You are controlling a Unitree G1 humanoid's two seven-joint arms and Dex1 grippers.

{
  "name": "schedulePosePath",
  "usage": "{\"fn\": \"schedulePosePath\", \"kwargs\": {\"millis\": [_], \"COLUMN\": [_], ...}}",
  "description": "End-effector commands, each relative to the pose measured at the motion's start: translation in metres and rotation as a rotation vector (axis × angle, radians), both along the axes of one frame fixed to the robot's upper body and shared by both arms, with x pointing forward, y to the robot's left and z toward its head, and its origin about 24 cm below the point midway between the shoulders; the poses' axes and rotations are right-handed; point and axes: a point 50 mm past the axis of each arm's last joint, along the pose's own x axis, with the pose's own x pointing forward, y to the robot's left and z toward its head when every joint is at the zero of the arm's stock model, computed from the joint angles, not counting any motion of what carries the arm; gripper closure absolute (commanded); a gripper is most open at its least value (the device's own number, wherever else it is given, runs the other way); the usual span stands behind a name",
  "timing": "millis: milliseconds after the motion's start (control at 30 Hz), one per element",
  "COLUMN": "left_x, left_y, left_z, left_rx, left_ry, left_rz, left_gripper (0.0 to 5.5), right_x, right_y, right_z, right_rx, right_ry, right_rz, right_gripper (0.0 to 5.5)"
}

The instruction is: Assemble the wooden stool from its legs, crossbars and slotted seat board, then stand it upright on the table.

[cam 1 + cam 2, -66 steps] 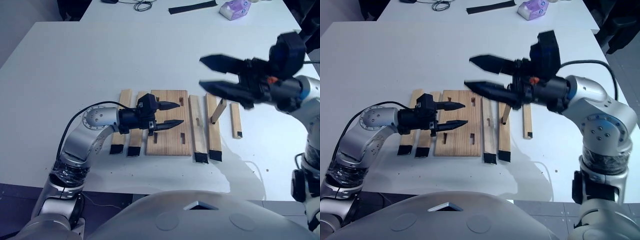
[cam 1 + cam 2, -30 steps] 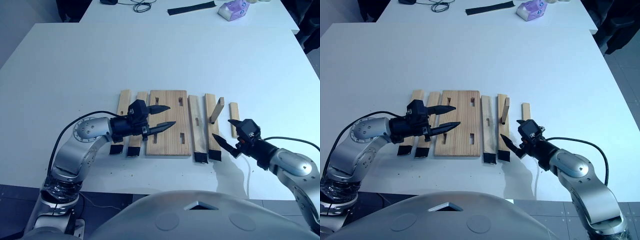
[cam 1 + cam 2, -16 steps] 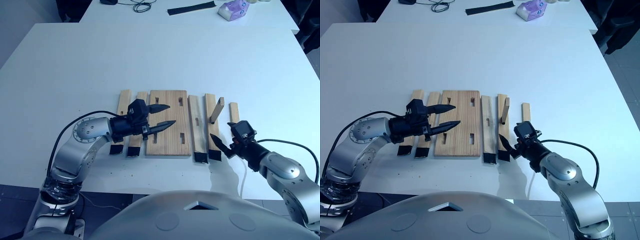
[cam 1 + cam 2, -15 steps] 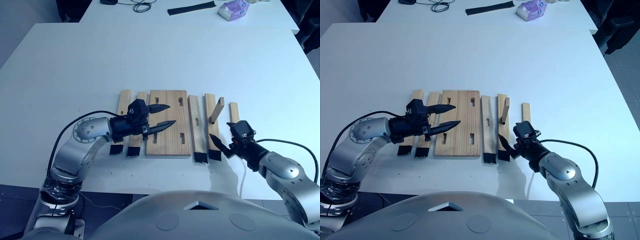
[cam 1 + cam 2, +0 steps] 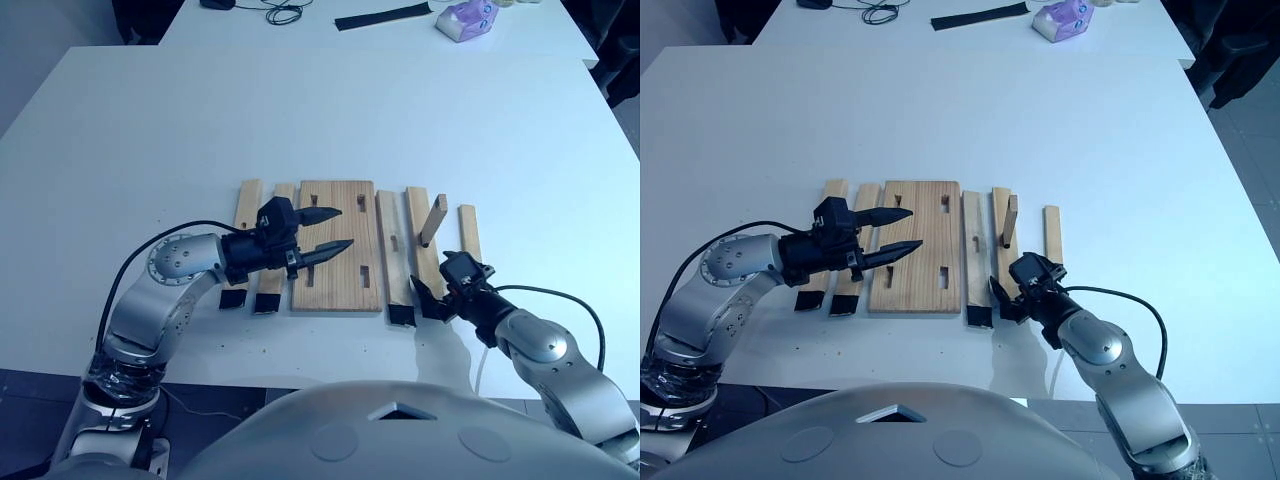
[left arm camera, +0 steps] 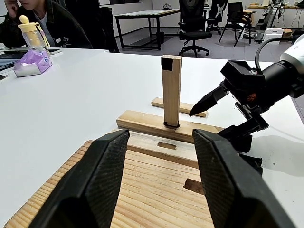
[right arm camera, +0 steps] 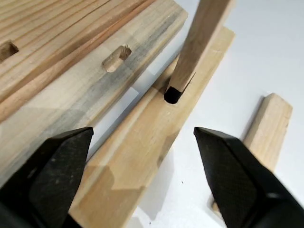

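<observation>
The slotted seat board (image 5: 340, 250) lies flat on the white table (image 5: 300, 120). Two legs (image 5: 258, 250) lie to its left and two legs (image 5: 408, 255) to its right. A short crossbar (image 5: 434, 220) stands tilted in the slot of the outer right leg (image 7: 156, 137). Another crossbar (image 5: 468, 235) lies loose further right. My left gripper (image 5: 325, 231) hovers open over the board's left half, its fingers (image 6: 102, 185) spread above the board (image 6: 142, 190). Low over the near ends of the right legs sits my right gripper (image 5: 432, 287), open and holding nothing; the standing crossbar (image 7: 202, 42) is just ahead of it.
On the far table lie a black strap (image 5: 385, 15), a purple packet (image 5: 470, 17) and a dark cable (image 5: 280, 10). The white table's front edge runs close behind both grippers. Wide bare tabletop lies beyond the parts.
My right arm has come down from high above the table to just over the near ends of the right legs, then slid left. The left gripper has barely moved.
</observation>
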Motion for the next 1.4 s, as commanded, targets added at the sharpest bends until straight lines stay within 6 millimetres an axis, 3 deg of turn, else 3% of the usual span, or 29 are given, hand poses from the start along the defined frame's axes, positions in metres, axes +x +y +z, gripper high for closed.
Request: {"fn": "schedulePosePath", "kwargs": {"millis": [33,500,867,1067,1267,1400], "left_x": [0.000,0.002,0.005,0.006,0.008,0.012], "left_y": [0.000,0.001,-0.001,-0.002,-0.001,0.000], "left_z": [0.000,0.001,0.001,0.001,0.001,0.001], "left_rx": [0.009,0.010,0.012,0.013,0.015,0.017], "left_ry": [0.006,-0.001,-0.010,-0.014,-0.019,-0.028], "left_rz": [0.001,0.003,-0.006,-0.005,0.001,0.014], "left_gripper": [3.02,3.02,3.02,3.02,3.02,3.02], "right_x": [-0.002,-0.007,-0.003,0.001,0.015,0.036], "right_y": [-0.004,-0.018,-0.020,-0.022,-0.023,-0.027], "right_z": [-0.005,-0.026,-0.031,-0.031,-0.027,-0.012], "right_rx": [-0.034,-0.020,0.013,0.018,0.024,0.038], "right_ry": [0.011,0.087,0.088,0.084,0.026,-0.089], "right_rz": [-0.019,-0.088,-0.109,-0.115,-0.140,-0.173], "right_gripper": [1.59,1.59,3.16,3.32,3.32,3.33]}}
